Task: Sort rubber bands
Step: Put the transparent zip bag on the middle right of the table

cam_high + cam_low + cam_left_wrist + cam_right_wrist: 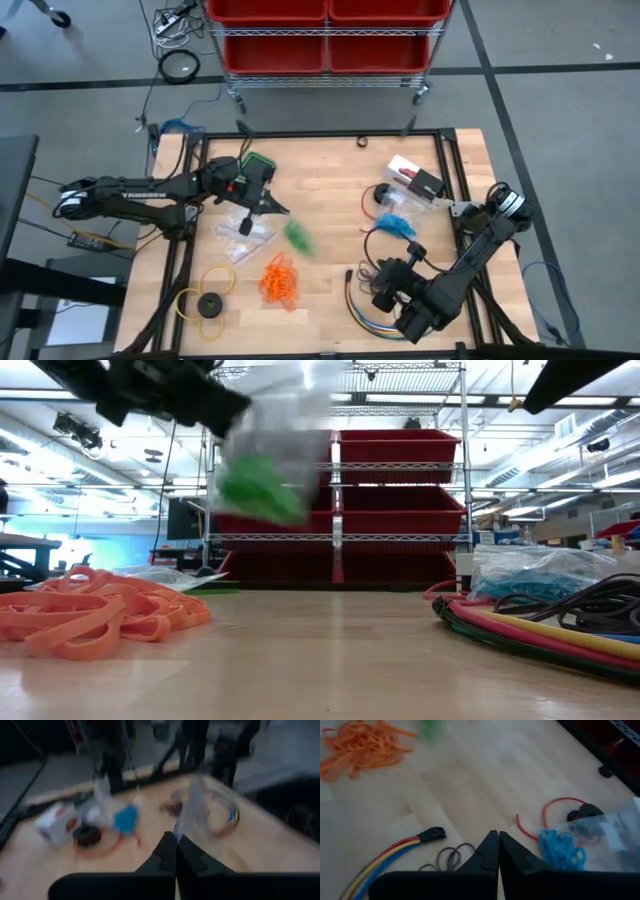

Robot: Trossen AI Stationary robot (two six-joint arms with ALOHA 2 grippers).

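- Overhead, the left gripper [277,207] hangs above the middle of the table [330,175], fingers pressed together; a clear bag with green rubber bands [298,238] shows as a blur just beside its tip — whether the fingers pinch the bag I cannot tell.
- From table height, that green bunch [258,488] is well above the wood, in mid-air.
- Orange rubber bands [279,280] lie loose in a heap near the front edge, with bare wood between them and the multicoloured cables [362,305] to the right.
- Blue rubber bands [398,224] sit in a clear bag on the right half, just beside a red cable loop with a dark disc [385,195].
- A small dark bunch [451,856] lies near the cable ends, under the right gripper [494,840].
- The right gripper — fingers shut, holding nothing — waits well above the front right part of the table.
- A yellow ring with a black disc [210,303] lies at the front left, near the frame rail.
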